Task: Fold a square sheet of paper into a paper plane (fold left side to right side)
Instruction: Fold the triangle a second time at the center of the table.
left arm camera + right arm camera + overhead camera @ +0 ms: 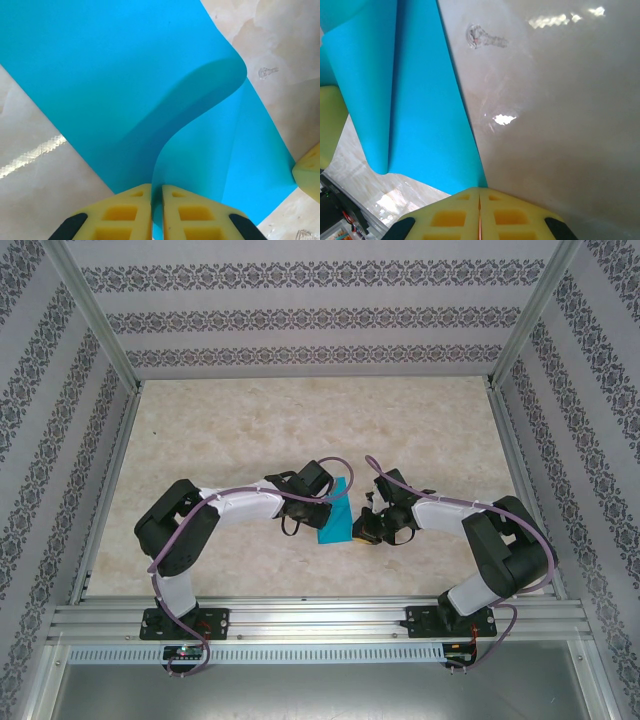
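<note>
Table (250, 440): pale marbled top, carrying the work near its middle, between the two arms.

Sheet (337, 520): it is lying just ahead of both wrists, partly doubled over. In the top view its visible shape is running far to near, narrowing toward the far end and leaning slightly left at the near one. One layer is resting flat while the left portion is standing up in a soft curl that is arching toward the right.

Left gripper (156, 197): its jaws are partly open around the raised edge of the sheet.

Right gripper (479, 196): its jaws are pressed together where a corner of the flat layer is meeting the tips. Whether the corner is sitting between the pads cannot be told.

Step in hand, as judged: carrying the left side over to the right. Doing it well is calling for a low arc, edges brought level before release, the right corner kept from sliding, and the curl flattened only then.
</note>
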